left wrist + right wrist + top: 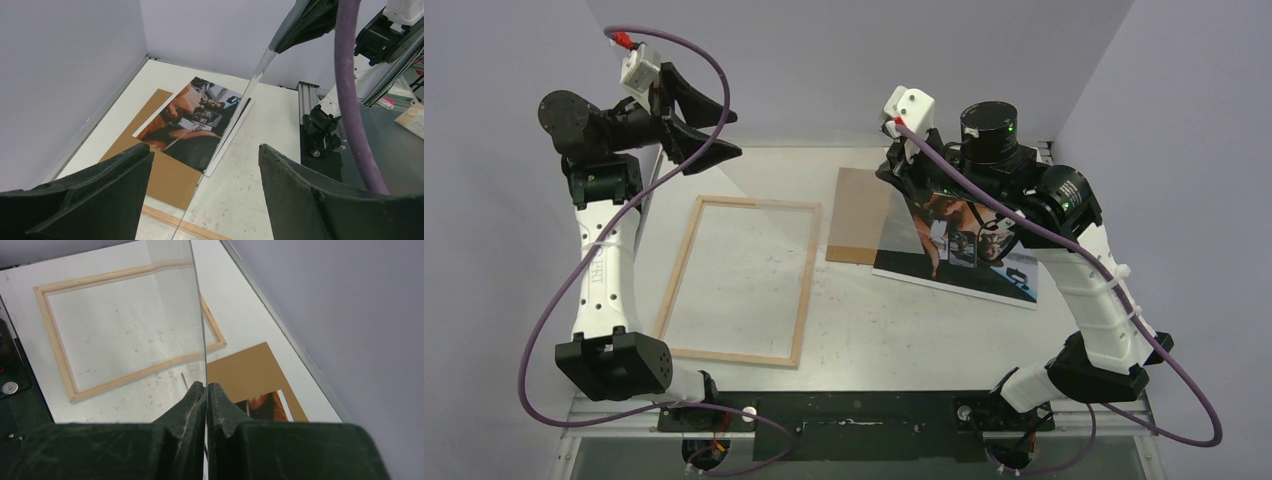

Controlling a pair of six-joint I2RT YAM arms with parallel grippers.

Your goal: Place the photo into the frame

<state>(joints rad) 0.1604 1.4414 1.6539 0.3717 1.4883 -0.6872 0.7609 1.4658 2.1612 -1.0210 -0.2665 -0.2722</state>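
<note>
Pinching clear sheet [170,300] edge: right gripper [206,389] | left gripper [205,152]: jaws apart, seemingly gripping nothing | photo [984,268]: flat on table [904,335], right of frame [807,270] | frame: empty, back up | insertion not started

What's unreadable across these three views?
Right wrist: the photo is mostly behind the right gripper, which is shut on the clear sheet; only a corner shows.
Left wrist: the frame is a thin strip, cut off by the bottom edge and the left gripper.
Top view: the right arm covers the photo's upper part; the clear sheet's outline is too faint to trace.
</note>
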